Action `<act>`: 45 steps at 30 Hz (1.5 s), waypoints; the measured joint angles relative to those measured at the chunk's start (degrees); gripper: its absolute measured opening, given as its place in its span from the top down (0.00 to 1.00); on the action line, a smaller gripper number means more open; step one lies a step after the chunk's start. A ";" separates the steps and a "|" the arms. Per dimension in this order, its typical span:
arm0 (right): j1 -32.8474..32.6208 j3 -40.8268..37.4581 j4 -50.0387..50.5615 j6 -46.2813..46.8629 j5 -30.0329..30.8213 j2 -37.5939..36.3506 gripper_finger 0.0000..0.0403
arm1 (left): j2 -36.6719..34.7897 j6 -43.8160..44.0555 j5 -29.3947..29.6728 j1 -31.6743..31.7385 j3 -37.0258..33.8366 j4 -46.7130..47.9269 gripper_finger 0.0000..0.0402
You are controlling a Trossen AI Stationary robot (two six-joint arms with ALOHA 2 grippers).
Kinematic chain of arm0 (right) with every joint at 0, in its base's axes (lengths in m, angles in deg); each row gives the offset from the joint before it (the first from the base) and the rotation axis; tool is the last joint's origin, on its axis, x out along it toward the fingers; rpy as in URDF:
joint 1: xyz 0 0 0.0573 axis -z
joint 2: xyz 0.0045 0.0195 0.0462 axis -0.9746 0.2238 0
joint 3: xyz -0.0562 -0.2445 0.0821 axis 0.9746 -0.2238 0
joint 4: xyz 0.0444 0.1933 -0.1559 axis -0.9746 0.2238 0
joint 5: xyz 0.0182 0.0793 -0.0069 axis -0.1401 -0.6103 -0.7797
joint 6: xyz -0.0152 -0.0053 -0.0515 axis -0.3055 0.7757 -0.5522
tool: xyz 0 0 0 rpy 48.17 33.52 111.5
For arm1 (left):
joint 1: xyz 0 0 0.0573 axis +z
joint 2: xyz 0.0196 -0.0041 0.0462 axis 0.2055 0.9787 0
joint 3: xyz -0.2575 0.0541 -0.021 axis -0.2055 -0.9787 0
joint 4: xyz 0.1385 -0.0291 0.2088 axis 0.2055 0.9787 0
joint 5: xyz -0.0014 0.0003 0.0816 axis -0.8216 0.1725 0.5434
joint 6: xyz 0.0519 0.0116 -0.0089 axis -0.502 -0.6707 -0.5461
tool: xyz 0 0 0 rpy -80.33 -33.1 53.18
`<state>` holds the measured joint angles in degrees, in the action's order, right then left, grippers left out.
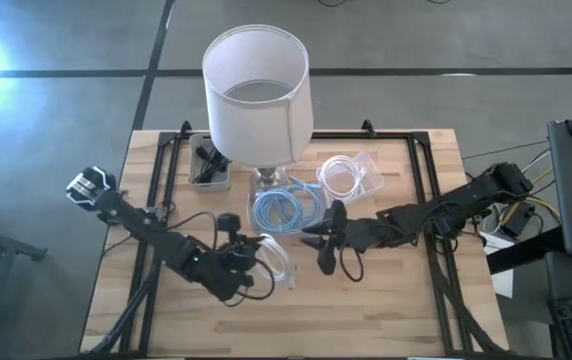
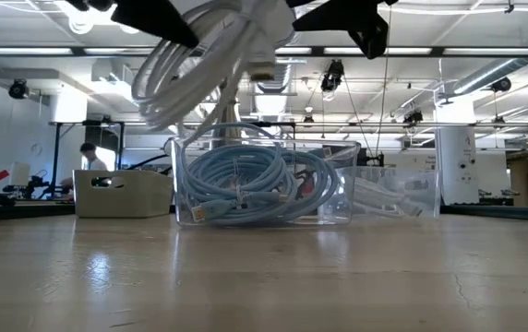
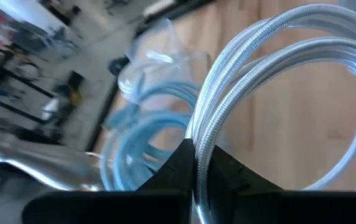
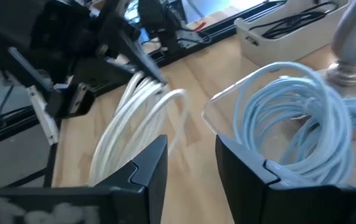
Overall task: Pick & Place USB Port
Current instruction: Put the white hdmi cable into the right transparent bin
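White cable coil (image 3: pixel 271 93) clamped in left jaws (image 3: pixel 196 174); right jaws (image 4: pixel 190 155) apart, beside blue-cable tray (image 1: pixel 284 208).

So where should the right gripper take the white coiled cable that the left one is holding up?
On the free loops of the white coiled cable, opposite the left gripper, which pinches one edge. The right gripper is open and faces the hanging loops, so a level approach across the strands looks best.

Found no readable text, label, brand, number or sign anywhere; only a few blurred, cut-off letters at the edge of the left wrist view, too unclear to make out
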<state>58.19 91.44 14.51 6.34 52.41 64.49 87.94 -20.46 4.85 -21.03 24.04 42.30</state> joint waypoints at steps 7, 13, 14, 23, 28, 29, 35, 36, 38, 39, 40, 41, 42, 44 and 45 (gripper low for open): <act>-0.02 0.00 -0.26 0.02 -3.29 0.00 0.67 | 3.31 -4.25 5.08 2.94 4.11 0.04 0.94; -0.02 0.00 -0.39 -0.32 -3.31 0.00 0.67 | 6.16 -4.60 5.41 6.82 6.42 -0.08 0.94; -0.02 0.00 -0.39 -0.67 -3.33 0.00 0.67 | 6.54 -4.61 5.41 7.30 6.71 -0.12 0.94; 0.01 0.00 -0.27 -3.54 0.14 0.00 0.67 | 6.64 -5.57 8.05 7.94 7.75 -2.65 0.94; 0.06 -0.03 -0.24 -4.51 0.43 0.00 0.67 | 6.50 -5.25 8.23 7.89 7.75 -3.58 0.94; 0.00 -0.04 -0.21 -4.71 0.40 0.00 0.67 | 6.50 -4.93 8.06 7.89 7.69 -3.39 0.94; 0.00 -0.04 -0.04 -5.92 0.34 0.00 0.67 | 6.52 -3.96 7.18 7.39 7.64 -3.09 0.94; 0.00 -0.04 0.03 -5.95 0.34 0.00 0.67 | 6.52 -3.79 7.14 7.31 7.64 -3.09 0.94; 0.00 -0.07 0.04 -5.95 0.34 0.00 0.67 | 6.52 -3.25 7.14 7.32 7.64 -3.05 0.94; 0.00 -0.07 0.04 -5.95 0.34 0.00 0.67 | 6.52 -3.10 7.14 7.32 7.64 -3.20 0.94; 0.02 -0.07 0.04 -5.95 0.36 0.00 0.67 | 6.52 -3.08 7.14 7.32 7.64 -3.73 0.94; 0.02 -0.07 0.04 -5.95 0.36 0.00 0.67 | 6.52 -3.17 7.13 7.32 7.63 -4.64 0.94; 0.02 -0.07 0.04 -5.95 0.36 0.00 0.67 | 6.52 -3.59 7.05 7.32 7.62 -6.14 0.94; 0.11 -0.07 0.01 -5.95 0.54 0.00 0.67 | 6.54 -5.72 6.90 7.34 7.62 -10.33 0.94; 0.11 -0.07 -0.01 -5.95 1.14 0.00 0.67 | 6.54 -7.09 6.87 7.35 7.62 -12.66 0.94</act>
<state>58.30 91.37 14.51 0.39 53.55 64.49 94.48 -27.54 11.72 -13.68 31.65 29.64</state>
